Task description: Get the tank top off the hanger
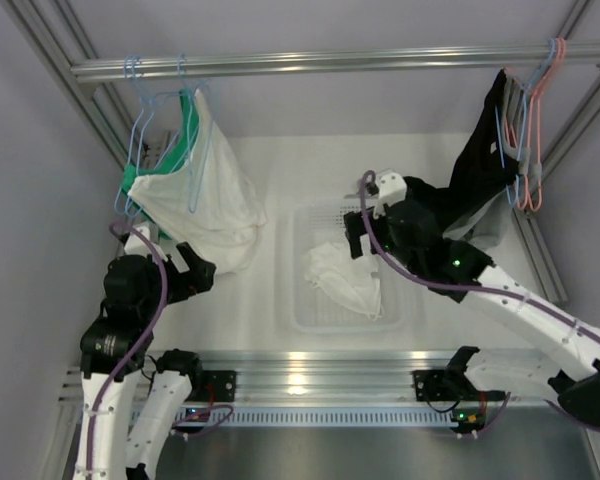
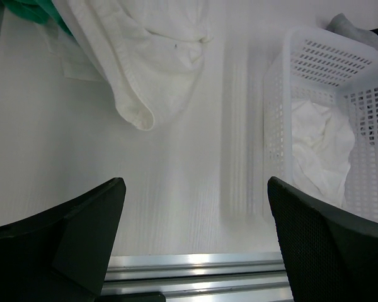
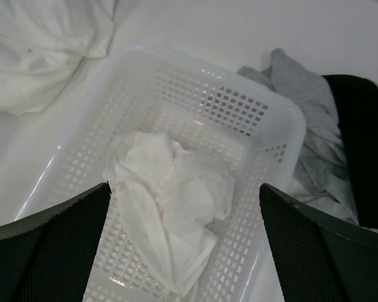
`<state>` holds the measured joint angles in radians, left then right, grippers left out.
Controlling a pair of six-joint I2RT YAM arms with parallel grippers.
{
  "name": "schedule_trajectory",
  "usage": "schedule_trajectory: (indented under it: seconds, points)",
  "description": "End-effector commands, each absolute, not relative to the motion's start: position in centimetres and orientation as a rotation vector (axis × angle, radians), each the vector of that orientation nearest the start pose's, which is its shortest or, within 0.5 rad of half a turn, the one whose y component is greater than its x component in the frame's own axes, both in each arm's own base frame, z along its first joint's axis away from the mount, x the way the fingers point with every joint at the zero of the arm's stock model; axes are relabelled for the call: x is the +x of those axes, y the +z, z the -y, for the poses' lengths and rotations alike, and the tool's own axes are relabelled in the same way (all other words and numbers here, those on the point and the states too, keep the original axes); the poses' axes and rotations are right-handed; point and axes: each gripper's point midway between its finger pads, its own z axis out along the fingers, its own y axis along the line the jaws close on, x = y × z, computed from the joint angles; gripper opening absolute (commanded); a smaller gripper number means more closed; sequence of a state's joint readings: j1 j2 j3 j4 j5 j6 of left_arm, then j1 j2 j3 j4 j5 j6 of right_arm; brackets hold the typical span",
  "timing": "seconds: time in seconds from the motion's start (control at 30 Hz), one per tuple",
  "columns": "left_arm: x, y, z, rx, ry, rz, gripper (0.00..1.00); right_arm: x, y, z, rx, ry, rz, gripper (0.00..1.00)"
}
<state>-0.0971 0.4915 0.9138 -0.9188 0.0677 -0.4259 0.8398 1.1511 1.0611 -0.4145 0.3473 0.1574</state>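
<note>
The white tank top (image 1: 345, 278) lies crumpled inside the white mesh basket (image 1: 302, 312), free of any hanger. My right gripper (image 3: 184, 189) hangs open just above the tank top (image 3: 167, 182), its fingers apart and nothing between them. A bare light-blue wire hanger (image 1: 140, 125) hangs from the rail at the far left. My left gripper (image 2: 196, 182) is open and empty over the table, left of the basket (image 2: 283, 88), with the tank top (image 2: 321, 145) showing inside it.
A large cream-white garment (image 1: 215, 205) and a green one (image 1: 185, 140) hang at the left of the rail (image 1: 360, 62). A black garment (image 1: 480, 160) hangs on a light-blue hanger at the right. Grey cloth (image 3: 302, 94) lies behind the basket.
</note>
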Motion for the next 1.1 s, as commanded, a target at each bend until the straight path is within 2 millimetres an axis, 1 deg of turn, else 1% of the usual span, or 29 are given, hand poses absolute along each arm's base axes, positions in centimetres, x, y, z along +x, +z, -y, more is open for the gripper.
schedule_trajectory:
  seconds: [0.0,0.03,0.07,0.1,0.13,0.17,0.23,0.27,0.3,0.33,0.4,0.43,0.47,0.5,0.53,0.57,0.6,0.7,0.8,0.9,0.93,1.07]
  points:
    - [19.7,27.1,3.8,-0.35,-0.358,-1.959,0.99,27.1,31.3,-17.5,-0.304,0.189,-1.832,0.99]
    - [19.9,27.3,3.3,-0.363,-0.331,-1.948,0.99,26.8,31.7,-16.2,-0.277,0.148,-1.822,0.99]
    - [20.1,27.6,2.9,-0.373,-0.31,-1.934,0.99,26.2,32.6,-13.5,-0.209,0.065,-1.81,1.0]
    - [20.2,28.0,2.5,-0.377,-0.284,-1.921,0.99,25.9,32.9,-12.1,-0.177,0.021,-1.809,0.99]
    - [20.3,28.1,2.0,-0.387,-0.252,-1.916,0.99,25.2,34.0,-10.4,-0.126,-0.01,-1.79,0.99]
    - [20.4,28.3,1.2,-0.406,-0.208,-1.901,0.99,24.3,33.7,-7.9,-0.074,-0.109,-1.809,0.99]
    - [20.3,28.8,0.3,-0.407,-0.149,-1.885,0.99,23.2,34.0,-5.1,-0.002,-0.189,-1.801,0.99]
    - [20.2,28.8,-0.2,-0.421,-0.124,-1.875,0.99,22.1,34.3,-3.0,0.063,-0.219,-1.77,0.99]
    - [19.9,29.1,-1.1,-0.457,-0.083,-1.844,0.99,21.5,34.0,-2.2,0.064,-0.225,-1.765,1.0]
    - [19.8,29.0,-1.5,-0.474,-0.061,-1.836,0.99,20.4,33.6,-1.1,0.077,-0.199,-1.742,0.99]
    - [19.2,29.3,-2.5,-0.517,-0.029,-1.794,0.99,19.5,33.1,-1.0,0.042,-0.139,-1.733,1.0]
    - [19.1,29.4,-2.8,-0.524,-0.014,-1.78,0.99,19.0,32.6,-0.5,0.054,-0.123,-1.723,0.99]
    - [19.3,29.6,-2.5,-0.498,-0.031,-1.758,0.99,18.9,32.2,0.0,0.072,-0.145,-1.72,0.99]
    - [19.0,30.0,-2.2,-0.448,-0.042,-1.736,0.99,18.8,32.0,0.6,0.111,-0.162,-1.715,0.99]
    - [19.2,30.0,-1.3,-0.398,-0.087,-1.733,0.99,18.5,31.8,1.0,0.139,-0.16,-1.715,0.99]
    - [19.4,30.3,-1.0,-0.381,-0.1,-1.713,0.99,18.4,31.8,0.8,0.125,-0.135,-1.716,0.99]
    - [19.4,29.8,-0.9,-0.375,-0.105,-1.713,0.99,18.3,31.9,0.7,0.117,-0.127,-1.716,0.99]
    - [19.5,29.3,-1.1,-0.382,-0.1,-1.704,0.99,18.1,32.1,1.1,0.131,-0.128,-1.705,0.99]
    - [19.8,28.6,-1.3,-0.395,-0.088,-1.709,0.99,18.4,32.0,1.1,0.142,-0.154,-1.711,0.99]
    - [19.8,28.3,-1.1,-0.398,-0.1,-1.712,0.99,18.5,31.8,1.4,0.163,-0.175,-1.71,0.99]
    - [19.8,28.2,-1.0,-0.398,-0.105,-1.711,0.99,18.4,31.9,1.8,0.187,-0.19,-1.702,0.99]
    - [19.6,28.1,-0.9,-0.394,-0.124,-1.685,0.99,18.2,32.1,2.1,0.205,-0.183,-1.69,0.99]
